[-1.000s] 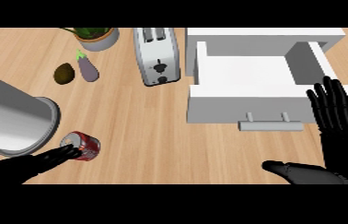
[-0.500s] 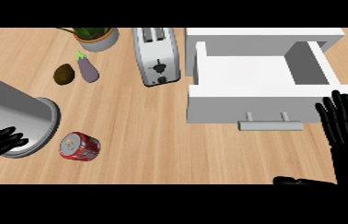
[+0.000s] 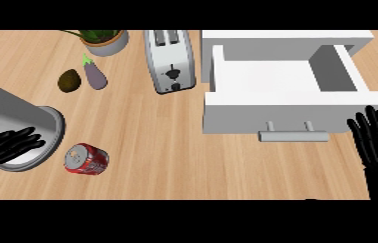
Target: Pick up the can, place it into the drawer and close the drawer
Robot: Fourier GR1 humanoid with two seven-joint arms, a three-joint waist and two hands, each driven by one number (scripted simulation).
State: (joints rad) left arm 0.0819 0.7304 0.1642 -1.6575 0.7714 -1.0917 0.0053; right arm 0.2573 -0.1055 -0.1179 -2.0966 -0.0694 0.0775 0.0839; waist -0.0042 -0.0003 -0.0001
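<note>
We see the can [image 3: 86, 159] upright on the counter [image 3: 177, 152], low left, unheld. Left hand [image 3: 19, 143] just beside it, fingers straight, over a grey cylinder. Drawer [image 3: 284, 92] open, well apart. Right hand [image 3: 365, 137] spread at right edge.

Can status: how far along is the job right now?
Done: nothing beyond the drawer standing open. In hand: nothing; the red can stands upright on the counter, right of the left hand. The right hand rests open at the right edge. Left: pick, place, close.
</note>
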